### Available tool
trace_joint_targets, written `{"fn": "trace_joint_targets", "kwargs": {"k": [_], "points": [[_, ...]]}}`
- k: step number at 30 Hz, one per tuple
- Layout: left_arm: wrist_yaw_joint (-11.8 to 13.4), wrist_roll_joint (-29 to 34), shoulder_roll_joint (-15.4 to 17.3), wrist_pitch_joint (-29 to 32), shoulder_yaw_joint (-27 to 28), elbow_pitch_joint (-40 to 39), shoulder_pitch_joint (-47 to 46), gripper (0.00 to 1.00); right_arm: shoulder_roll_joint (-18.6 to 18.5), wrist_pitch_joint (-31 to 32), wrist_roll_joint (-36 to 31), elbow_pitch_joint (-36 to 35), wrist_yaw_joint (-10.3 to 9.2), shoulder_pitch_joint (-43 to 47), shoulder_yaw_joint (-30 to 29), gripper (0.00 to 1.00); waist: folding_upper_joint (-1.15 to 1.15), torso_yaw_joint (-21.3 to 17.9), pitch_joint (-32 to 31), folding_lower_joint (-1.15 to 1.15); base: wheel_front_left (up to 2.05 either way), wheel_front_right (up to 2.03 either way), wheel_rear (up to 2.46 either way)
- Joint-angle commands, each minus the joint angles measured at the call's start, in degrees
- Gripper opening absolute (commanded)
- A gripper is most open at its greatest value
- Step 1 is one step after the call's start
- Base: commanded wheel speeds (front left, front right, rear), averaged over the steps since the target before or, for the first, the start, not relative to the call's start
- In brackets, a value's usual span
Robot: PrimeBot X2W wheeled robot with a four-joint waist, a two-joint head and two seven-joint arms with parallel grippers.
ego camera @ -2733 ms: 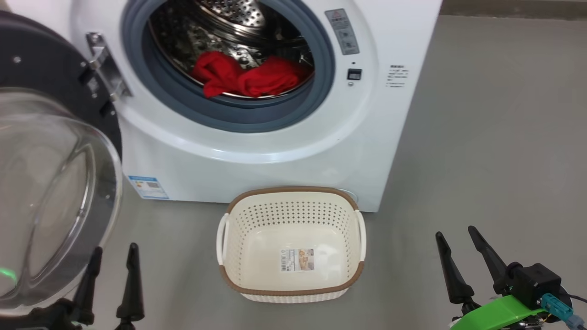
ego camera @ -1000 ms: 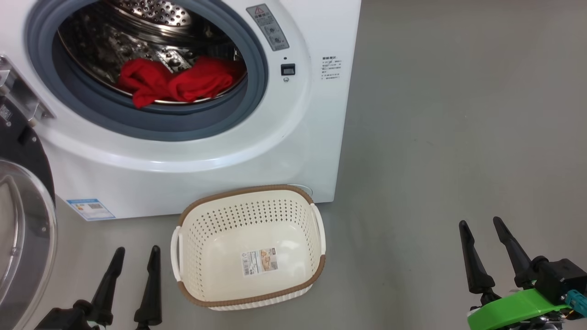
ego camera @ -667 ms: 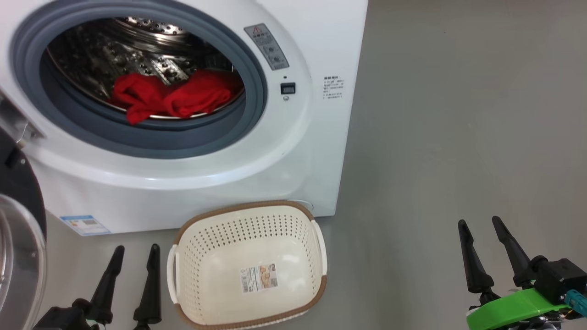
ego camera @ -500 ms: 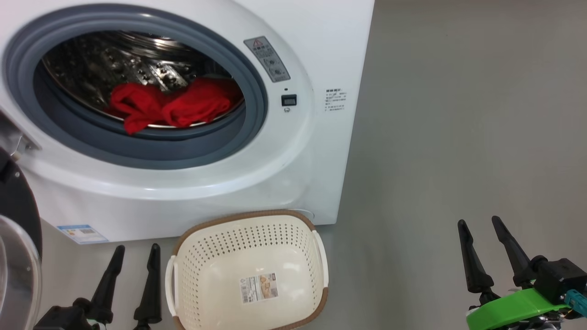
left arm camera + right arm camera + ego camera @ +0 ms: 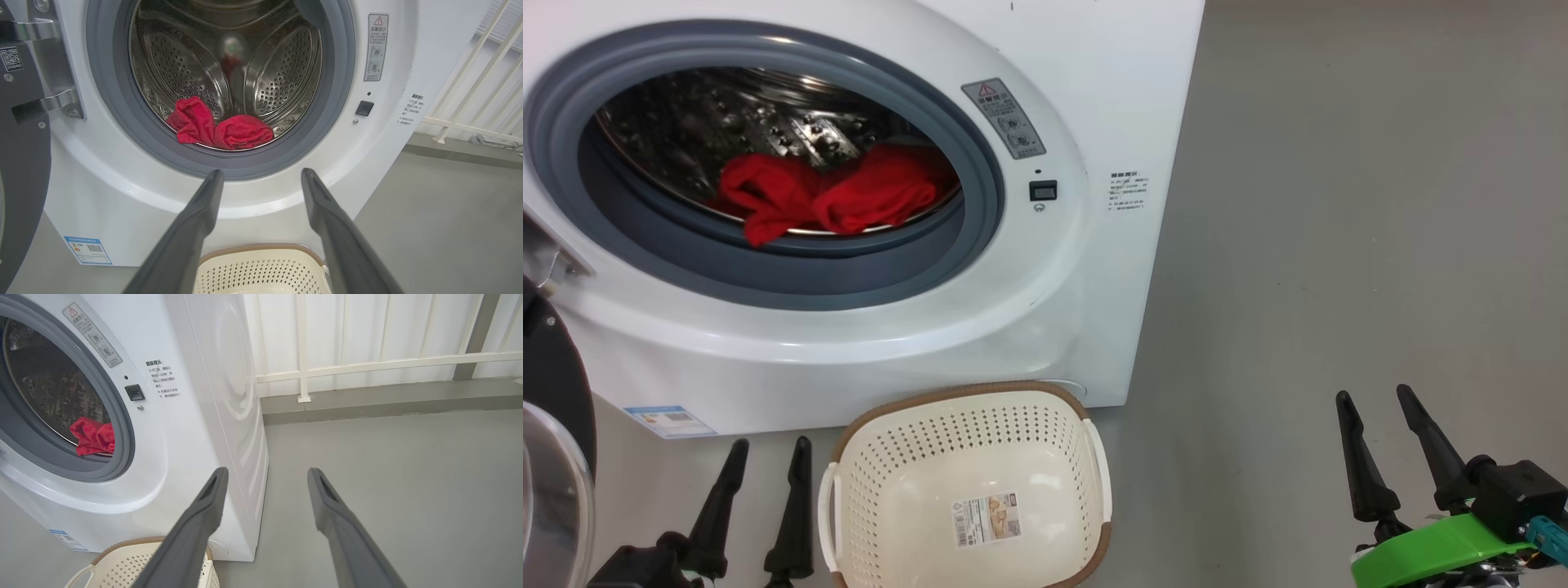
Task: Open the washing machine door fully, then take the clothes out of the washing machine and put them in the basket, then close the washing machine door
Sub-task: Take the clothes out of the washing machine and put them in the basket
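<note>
The white washing machine [image 5: 1045, 310] stands with its round mouth uncovered. Its black-rimmed door [image 5: 547, 457] hangs swung out at the far left. Red clothes [image 5: 825, 196] lie in a heap at the front of the steel drum, and the same red clothes [image 5: 216, 128] [image 5: 93, 437] appear through both wrist cameras. The cream basket [image 5: 968, 437] sits on the floor just in front of the machine, with only a label on its bottom. My left gripper [image 5: 770, 447] is open, held in the air short of the basket. My right gripper [image 5: 1374, 396] is open over bare floor, well right of the machine.
Grey floor [image 5: 1339, 204] stretches to the right of the machine. A white railing [image 5: 367, 363] runs along a raised kerb behind it. The door's hinge bracket [image 5: 49, 65] juts out at the left of the opening.
The camera has shifted, so the machine's mouth now sits lower and larger in the head view and the door has slid toward the left edge. Both grippers stay open but have moved with the robot.
</note>
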Motion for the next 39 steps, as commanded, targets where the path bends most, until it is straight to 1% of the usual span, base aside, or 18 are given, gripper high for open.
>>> {"fn": "trace_joint_targets", "kwargs": {"k": [1, 6, 11, 14, 17, 22, 28, 33, 34, 35, 39], "points": [[0.05, 0.66, 0.75, -0.28, 1.65, -0.98, -2.33, 1.00, -0.57, -0.69, -0.19, -1.63, 0.37, -2.06, 1.60, 1.00, 0.00, -0.01, 0.15, 0.00, 0.00, 0.00, 0.00], [0.05, 1.50, 0.44, -0.28, 2.36, 1.01, -3.20, 1.00, -0.51, -0.69, -0.15, -1.62, 0.37, -3.06, 2.00, 1.00, 0.00, -0.60, 1.44, 0.00, 0.00, 0.00, 0.00], [0.05, 2.72, 0.09, -0.28, 2.85, 2.83, -6.17, 1.00, -0.22, -0.69, -0.15, -1.90, 0.37, -4.24, 2.19, 1.00, 0.00, -1.52, 3.39, 0.00, 0.00, 0.00, 0.00], [0.05, 4.07, -0.49, -0.28, 4.11, 5.43, -10.50, 1.00, 0.06, -0.69, -0.12, -1.86, 0.37, -4.76, 2.17, 1.00, 0.00, -2.26, 4.90, 0.00, 0.00, 0.00, 0.00], [0.05, 5.66, -0.51, -0.28, 3.60, 8.11, -14.64, 1.00, 0.30, -0.69, -0.08, -1.97, 0.37, -5.34, 2.42, 1.00, 0.00, -3.12, 6.26, 0.00, 0.00, 0.00, 0.00], [0.36, 7.81, 0.22, -0.28, 4.31, 16.01, -23.28, 1.00, 0.66, -0.69, 0.05, -2.12, 0.37, -6.82, 2.80, 1.00, 0.00, -4.86, 8.83, 0.00, 0.00, 0.00, 0.00], [1.12, 9.44, 2.15, -0.27, 3.91, 28.38, -35.19, 1.00, 1.04, -0.69, 0.20, -2.22, 0.37, -8.11, 3.07, 1.00, 0.00, -6.98, 11.70, 0.00, 0.00, 0.00, 0.00], [1.19, 10.73, 5.21, -0.25, 3.01, 37.56, -43.99, 1.00, 1.21, -0.69, 0.35, -2.53, 0.37, -9.48, 3.16, 1.00, 0.00, -8.88, 14.17, 0.00, 0.00, 0.00, 0.00], [1.38, 11.38, 6.95, -0.26, 2.56, 42.07, -48.85, 1.00, 1.26, -0.69, 0.36, -2.79, 0.37, -10.23, 3.10, 1.00, 0.00, -9.48, 15.55, 0.00, 0.00, 0.00, 0.00], [1.38, 11.38, 6.95, -0.26, 2.56, 42.07, -48.85, 1.00, 1.26, -0.69, 0.36, -2.79, 0.37, -10.23, 3.10, 1.00, 0.00, -9.48, 15.55, 0.00, 0.00, 0.00, 0.00], [1.69, 12.34, 9.02, -0.26, 1.77, 47.34, -54.19, 1.00, 1.29, -0.69, 0.75, -3.05, 0.37, -11.16, 3.50, 1.00, 0.00, -10.20, 17.02, 0.00, 0.00, 0.00, 0.00]]}}
